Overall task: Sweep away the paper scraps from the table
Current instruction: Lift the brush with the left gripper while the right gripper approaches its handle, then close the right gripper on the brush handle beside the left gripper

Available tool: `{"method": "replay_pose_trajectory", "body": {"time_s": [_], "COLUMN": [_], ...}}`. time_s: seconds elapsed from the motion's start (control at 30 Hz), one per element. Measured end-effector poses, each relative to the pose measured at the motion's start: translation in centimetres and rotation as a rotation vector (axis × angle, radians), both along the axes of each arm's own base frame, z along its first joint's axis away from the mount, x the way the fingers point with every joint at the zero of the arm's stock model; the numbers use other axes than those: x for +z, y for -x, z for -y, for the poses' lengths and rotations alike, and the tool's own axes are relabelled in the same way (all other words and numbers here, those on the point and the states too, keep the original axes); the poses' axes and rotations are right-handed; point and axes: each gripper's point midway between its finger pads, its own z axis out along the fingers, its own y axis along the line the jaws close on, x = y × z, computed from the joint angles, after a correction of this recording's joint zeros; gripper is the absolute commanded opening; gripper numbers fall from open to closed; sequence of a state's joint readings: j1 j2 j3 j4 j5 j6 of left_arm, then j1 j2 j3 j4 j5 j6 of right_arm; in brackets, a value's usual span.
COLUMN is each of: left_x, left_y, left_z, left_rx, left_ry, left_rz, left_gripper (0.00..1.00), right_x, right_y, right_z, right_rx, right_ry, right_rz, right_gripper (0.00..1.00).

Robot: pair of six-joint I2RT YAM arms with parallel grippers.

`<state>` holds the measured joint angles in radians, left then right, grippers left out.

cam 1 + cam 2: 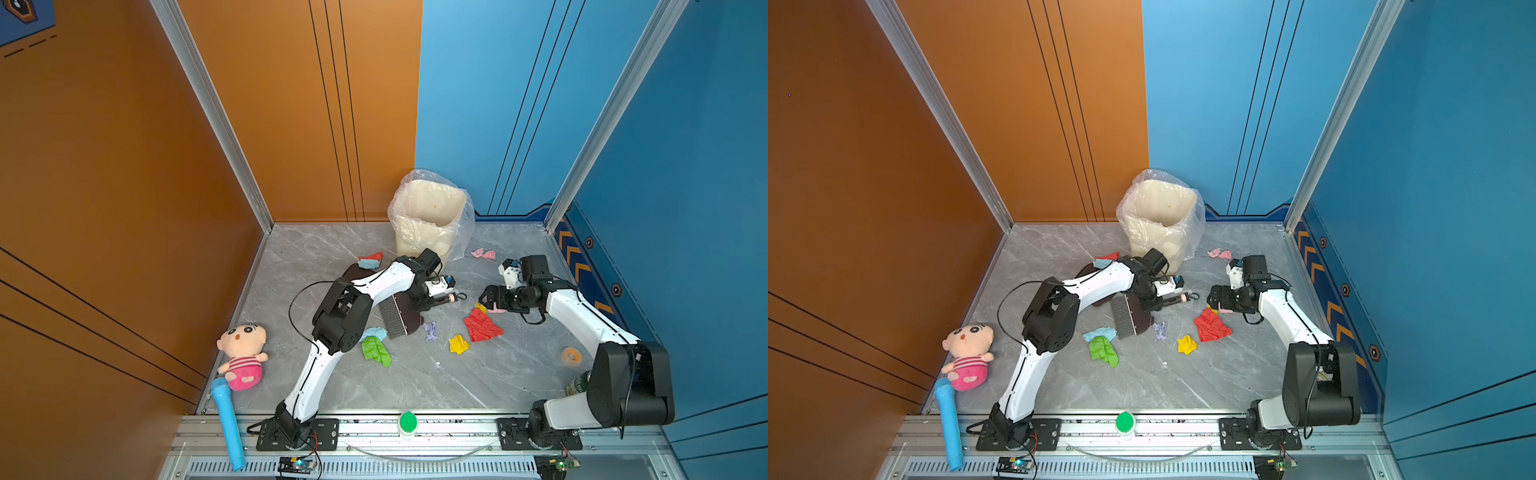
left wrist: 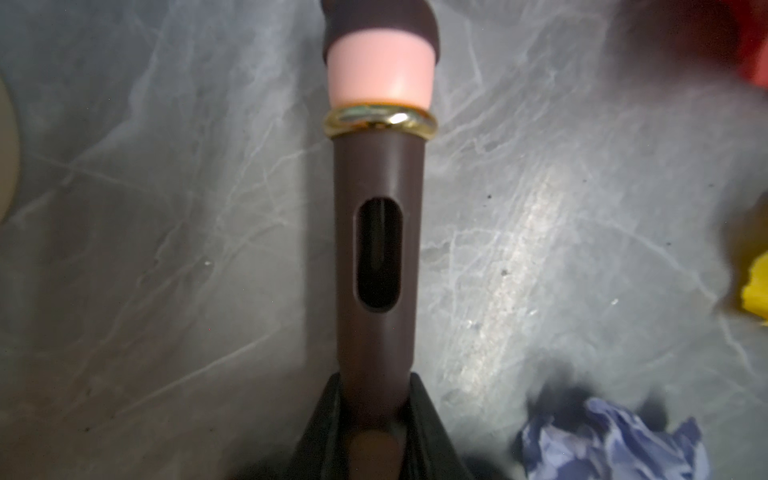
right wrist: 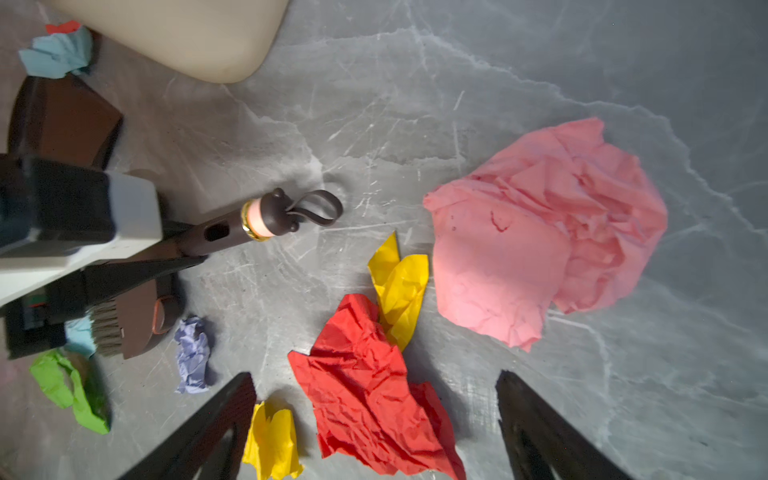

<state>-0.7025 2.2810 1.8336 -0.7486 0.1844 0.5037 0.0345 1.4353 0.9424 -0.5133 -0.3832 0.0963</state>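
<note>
The left gripper (image 2: 376, 419) is clamped on the dark brown handle of a small brush (image 1: 401, 318), whose bristle head lies on the table (image 1: 415, 386) near the middle, with the pink-banded handle end and its loop pointing toward the right arm. The right gripper (image 3: 376, 415) hangs with its jaws spread wide and nothing between them, just above a large red scrap (image 3: 370, 382) and beside a pink scrap (image 3: 540, 232). The paper scraps are scattered over the middle of the grey marble table: in both top views a green piece (image 1: 376, 351) and a light blue piece (image 1: 374, 332) lie close together by the left arm's elbow, next to the bristles; a lilac piece (image 1: 431, 331) lies just beside the brush head; a yellow piece (image 1: 458, 344) sits near the red one (image 1: 1212, 326). Farther back, a red and a light blue scrap (image 1: 370, 260) lie together beside a dark brown dustpan (image 3: 62, 120) that the left arm mostly covers, and another pink scrap (image 1: 483, 253) lies to the right of the bin (image 1: 428, 216), a cream bin lined with a clear bag at the back of the table. A plush doll (image 1: 243, 357) lies at the table's front left corner, touching a blue tube (image 1: 227, 424).
</note>
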Motion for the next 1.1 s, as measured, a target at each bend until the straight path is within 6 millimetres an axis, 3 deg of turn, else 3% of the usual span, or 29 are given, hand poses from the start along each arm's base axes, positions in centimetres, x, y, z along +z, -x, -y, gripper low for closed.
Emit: {"method": "replay_pose_trajectory", "body": {"time_s": [0.17,0.4,0.57,0.93,1.1], "left_x": [1.3,4.6,6.5,8.2,9.4], "left_y": [0.7,1.3,2.1,4.4,5.4], "left_z": [0.2,0.9,0.8,0.5,1.0], "left_rx": [-0.018,-0.054,-0.078,-0.169,-0.205], "left_ry": [0.036,0.125,0.196,0.335,0.4], "left_rz": [-0.015,-0.009,-0.032,-0.143,-0.183], "left_gripper": [0.06,0.05,0.03,0.0,0.0], "right_x": [0.8,2.1,4.4,10.0,11.0], "right_y": [0.3,0.9,0.6,0.9,0.7], "right_z": [-1.7,-4.4,-6.2,-8.9,-9.5], "right_rx": [0.089,0.239,0.352,0.563,0.621], "right_ry": [-0.032,-0.089,-0.141,-0.216,-0.242], "right_rz": [0.035,0.088,0.165,0.288,0.288], "right_gripper": [0.91,0.89,0.89,0.89,0.89]}}
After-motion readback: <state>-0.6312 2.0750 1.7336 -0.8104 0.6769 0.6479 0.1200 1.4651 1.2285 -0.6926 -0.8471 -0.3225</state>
